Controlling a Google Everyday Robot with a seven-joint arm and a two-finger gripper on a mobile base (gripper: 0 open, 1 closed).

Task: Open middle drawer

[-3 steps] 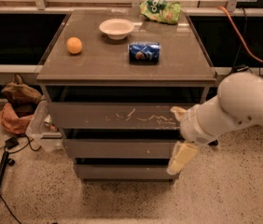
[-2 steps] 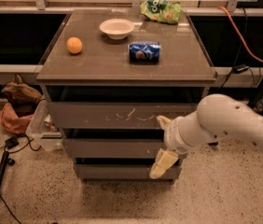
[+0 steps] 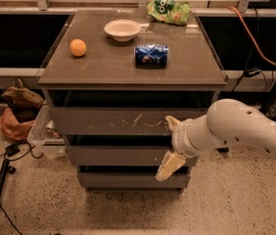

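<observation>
The middle drawer (image 3: 113,155) is a plain grey front and looks shut, flush with the cabinet. It sits below the taller scratched top front (image 3: 103,120) and above the short bottom front (image 3: 123,180). My gripper (image 3: 171,143) is on a white arm coming in from the right. It hangs in front of the right part of the drawer fronts. Its cream fingers are spread open, one (image 3: 171,122) at the top drawer's level, the other at the middle drawer's lower edge. It holds nothing. The arm hides the top drawer's right end.
On the cabinet top are an orange (image 3: 78,47), a white bowl (image 3: 122,30), a blue can (image 3: 151,54) on its side and a green chip bag (image 3: 168,10). A brown bag (image 3: 18,109) and a clear bin (image 3: 42,136) stand at the left, with cables on the floor.
The arm has shifted a little left and down, keeping the open gripper in front of the drawer fronts. The drawers have not moved.
</observation>
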